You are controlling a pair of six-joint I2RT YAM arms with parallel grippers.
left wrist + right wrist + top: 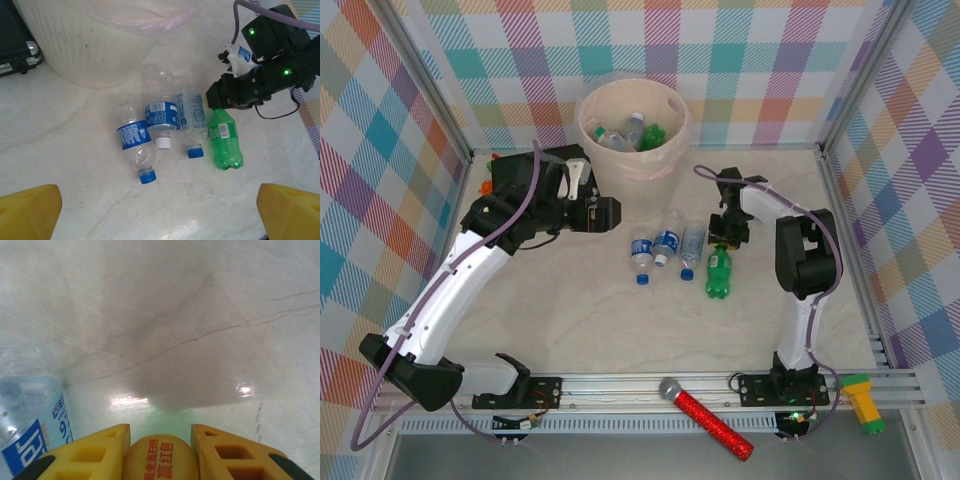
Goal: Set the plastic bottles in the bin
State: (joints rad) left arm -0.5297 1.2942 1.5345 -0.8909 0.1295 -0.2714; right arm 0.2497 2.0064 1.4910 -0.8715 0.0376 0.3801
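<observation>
A green bottle lies on the table right of three clear bottles with blue labels. My right gripper sits low at the green bottle's neck end, its yellow fingers pressed on both sides of the yellow cap. The beige bin stands behind, with several bottles inside. My left gripper hangs open beside the bin, above bare table near the clear bottles, with nothing between its fingers.
A black case lies left of the bin, under my left arm. A red glittery microphone and a yellow-green object rest on the front rail. Checked walls close in the table on three sides.
</observation>
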